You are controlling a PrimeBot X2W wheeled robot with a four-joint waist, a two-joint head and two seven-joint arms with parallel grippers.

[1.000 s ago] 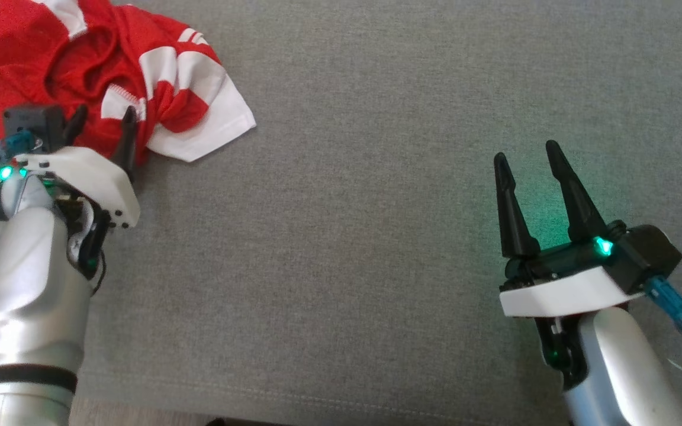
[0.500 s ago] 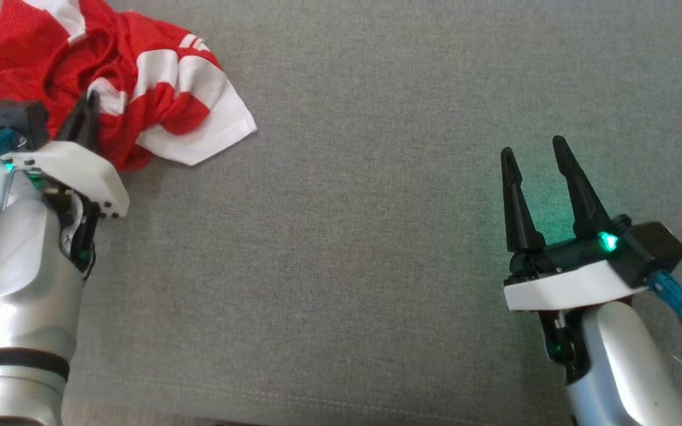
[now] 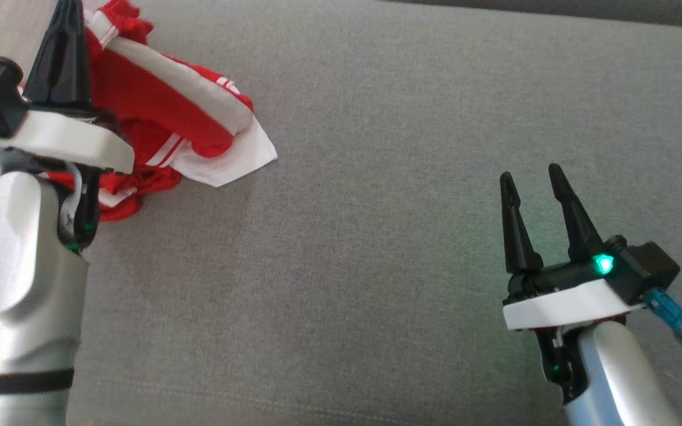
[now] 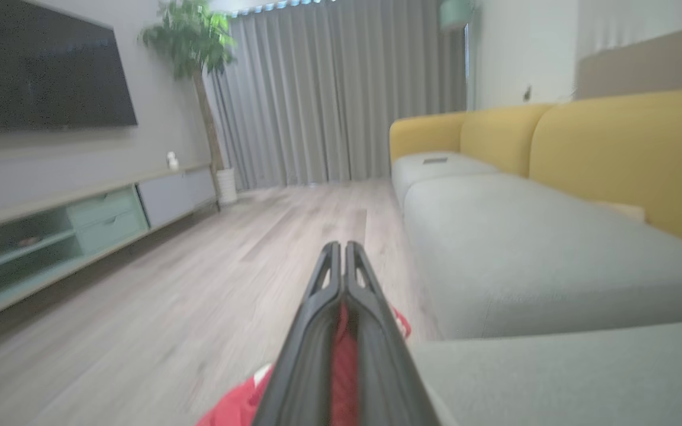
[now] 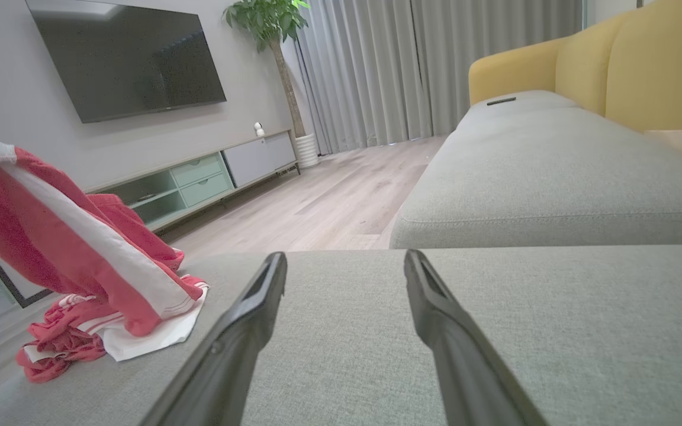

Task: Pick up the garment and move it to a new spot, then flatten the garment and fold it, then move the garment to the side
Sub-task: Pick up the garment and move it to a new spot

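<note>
Garment point(image 3: 169, 118): red with white bands, near the far left corner of the grey sofa seat point(image 3: 376, 236). Its top edge is held up off the seat and the rest drapes down to a crumpled heap touching the fabric.
My left hand point(image 3: 67, 15): fingers pressed together, clamped on the upper fold. Red cloth shows between them in my left wrist view.
My right hand point(image 3: 530, 173): fingers apart, holding nothing, low over the seat's right side, well apart from the cloth.
Beyond the seat: wooden floor point(image 4: 199, 266), yellow sofa back point(image 4: 613, 148), television point(image 5: 128, 59) on the wall, plant point(image 5: 264, 18) beside grey curtains point(image 4: 329, 89).
</note>
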